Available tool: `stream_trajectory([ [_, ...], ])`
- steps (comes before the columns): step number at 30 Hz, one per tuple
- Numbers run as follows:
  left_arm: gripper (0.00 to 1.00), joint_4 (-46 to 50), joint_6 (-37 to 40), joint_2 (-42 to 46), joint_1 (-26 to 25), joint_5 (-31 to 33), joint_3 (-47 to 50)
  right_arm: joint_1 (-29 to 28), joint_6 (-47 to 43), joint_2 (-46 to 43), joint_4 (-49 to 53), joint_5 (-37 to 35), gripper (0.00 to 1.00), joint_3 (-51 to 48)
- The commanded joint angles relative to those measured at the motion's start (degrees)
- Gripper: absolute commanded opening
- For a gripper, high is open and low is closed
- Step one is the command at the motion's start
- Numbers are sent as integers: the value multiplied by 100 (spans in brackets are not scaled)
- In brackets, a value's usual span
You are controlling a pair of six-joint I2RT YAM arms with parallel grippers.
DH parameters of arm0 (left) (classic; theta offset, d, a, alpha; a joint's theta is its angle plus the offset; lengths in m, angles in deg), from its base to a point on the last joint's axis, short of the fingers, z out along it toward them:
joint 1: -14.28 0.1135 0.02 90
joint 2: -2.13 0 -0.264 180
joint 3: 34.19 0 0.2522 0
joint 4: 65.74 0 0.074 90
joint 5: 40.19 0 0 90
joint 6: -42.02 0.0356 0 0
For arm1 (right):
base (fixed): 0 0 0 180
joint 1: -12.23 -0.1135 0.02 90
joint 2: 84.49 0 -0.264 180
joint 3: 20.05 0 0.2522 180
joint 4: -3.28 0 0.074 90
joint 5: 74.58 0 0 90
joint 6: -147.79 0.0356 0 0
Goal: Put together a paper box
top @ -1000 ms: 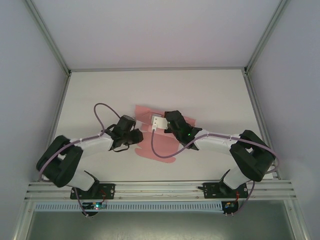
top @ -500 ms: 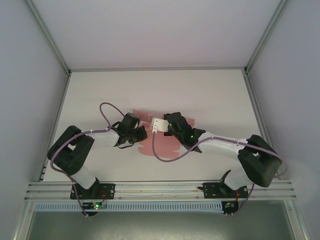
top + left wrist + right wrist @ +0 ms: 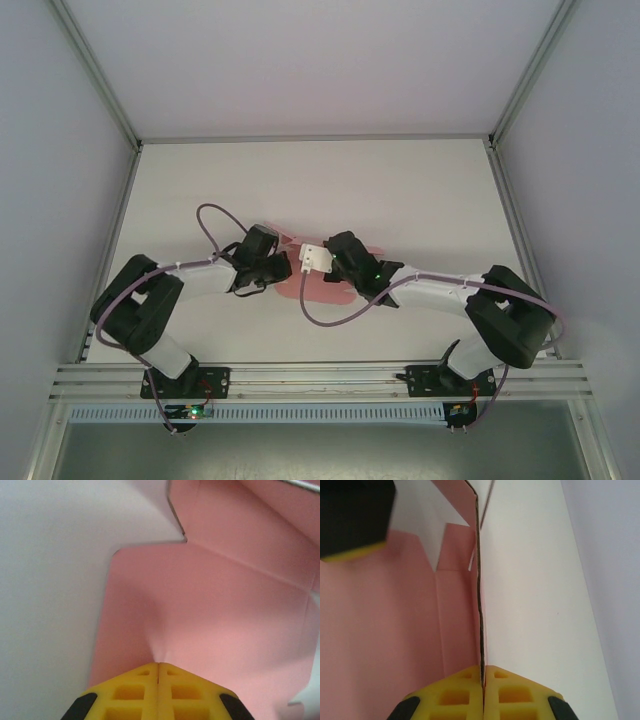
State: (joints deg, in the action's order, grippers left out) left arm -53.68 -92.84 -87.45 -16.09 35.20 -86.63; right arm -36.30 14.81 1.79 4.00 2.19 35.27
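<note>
Paper box [image 3: 322, 286], a pink die-cut sheet, is seen unassembled at the middle of the worktop [image 3: 420, 190]. Left pincer [image 3: 158, 667] is closed, its tips against the flat card. Right pincer [image 3: 483, 670] is closed on an upright flap edge.

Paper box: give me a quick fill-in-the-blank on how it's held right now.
The paper box is ___ card.
The left gripper is ___ against it.
The right gripper has ___ fingers.
The table beneath is ___.
Missing: pink; shut; yellow; white.
</note>
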Motion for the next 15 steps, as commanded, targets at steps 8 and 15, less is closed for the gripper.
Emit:
stream_trajectory([
  [8, 78, 2700, 618, 2086, 459, 1904, -764, 596, -17, -244, 1262, 946, 0, 409],
  [15, 100, 1999, 835, 1431, 1984, 1797, -1278, 942, -205, -68, 1875, 1718, 0, 907],
])
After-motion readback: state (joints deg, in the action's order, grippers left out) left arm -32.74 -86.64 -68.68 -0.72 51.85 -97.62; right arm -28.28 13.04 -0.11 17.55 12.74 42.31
